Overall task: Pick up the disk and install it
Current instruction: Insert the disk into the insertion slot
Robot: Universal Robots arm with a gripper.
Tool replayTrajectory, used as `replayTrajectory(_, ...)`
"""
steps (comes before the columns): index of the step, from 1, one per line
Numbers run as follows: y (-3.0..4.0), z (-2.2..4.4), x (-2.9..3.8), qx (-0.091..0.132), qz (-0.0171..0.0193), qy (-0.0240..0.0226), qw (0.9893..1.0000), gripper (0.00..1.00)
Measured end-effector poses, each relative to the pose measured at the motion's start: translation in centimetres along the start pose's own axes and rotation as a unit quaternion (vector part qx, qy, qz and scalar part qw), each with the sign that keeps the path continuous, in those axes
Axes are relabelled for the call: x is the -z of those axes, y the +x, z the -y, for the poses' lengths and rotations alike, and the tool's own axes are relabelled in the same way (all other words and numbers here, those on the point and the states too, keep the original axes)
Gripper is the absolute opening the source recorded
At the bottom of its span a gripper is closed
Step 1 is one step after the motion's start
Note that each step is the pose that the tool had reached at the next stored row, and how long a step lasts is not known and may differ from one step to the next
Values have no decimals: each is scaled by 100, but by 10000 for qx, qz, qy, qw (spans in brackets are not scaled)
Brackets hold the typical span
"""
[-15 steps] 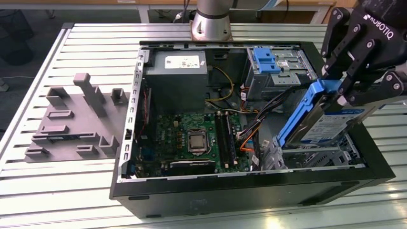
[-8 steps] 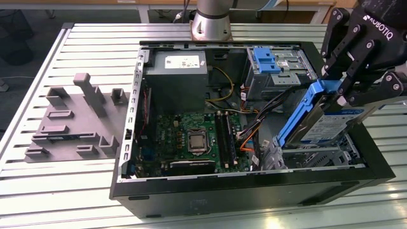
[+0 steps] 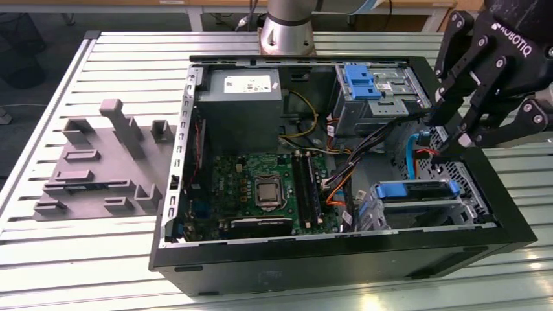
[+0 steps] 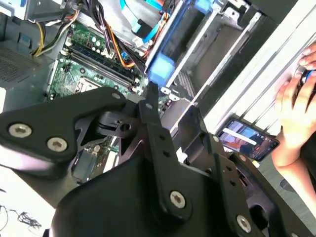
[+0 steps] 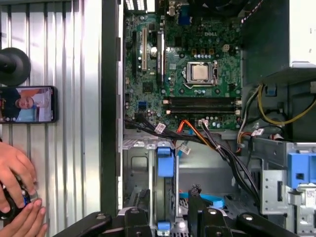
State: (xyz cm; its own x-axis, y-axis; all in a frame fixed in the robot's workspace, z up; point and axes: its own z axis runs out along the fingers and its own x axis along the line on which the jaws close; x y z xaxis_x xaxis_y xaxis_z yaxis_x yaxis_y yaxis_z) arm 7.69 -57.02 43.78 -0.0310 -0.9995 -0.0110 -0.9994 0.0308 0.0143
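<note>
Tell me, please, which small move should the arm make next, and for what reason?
Probably lower the pincer a little toward the disk. In the exterior view the pincer is open and empty and hangs over the computer case on the exterior view's right. The disk, in its blue carrier, lies untouched in the metal drive cage just below it.

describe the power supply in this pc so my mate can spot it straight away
Start at the open black computer case on the slatted metal table. Inside it, in the far corner toward the exterior view's left, beyond the green motherboard, sits the power supply. It is a big grey box with a white sticker on top, unlike the blue bracket nearby.
</note>
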Motion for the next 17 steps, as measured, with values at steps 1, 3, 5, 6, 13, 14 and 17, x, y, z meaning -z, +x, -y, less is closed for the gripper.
replayTrajectory(1, 0, 1, -15, 0, -4, 0, 10000, 44)
replayTrajectory(3, 1, 1, -52, 0, -4, 0, 10000, 44)
replayTrajectory(5, 1, 2, -88, 0, -3, 0, 10000, 44)
replayTrajectory(6, 1, 2, -106, 0, -4, 0, 10000, 42)
replayTrajectory(13, 3, 4, -233, 0, -4, 0, 10000, 18)
replayTrajectory(14, 3, 4, -243, 0, -4, 0, 10000, 12)
replayTrajectory(17, 3, 4, -247, 0, -5, 0, 10000, 11)
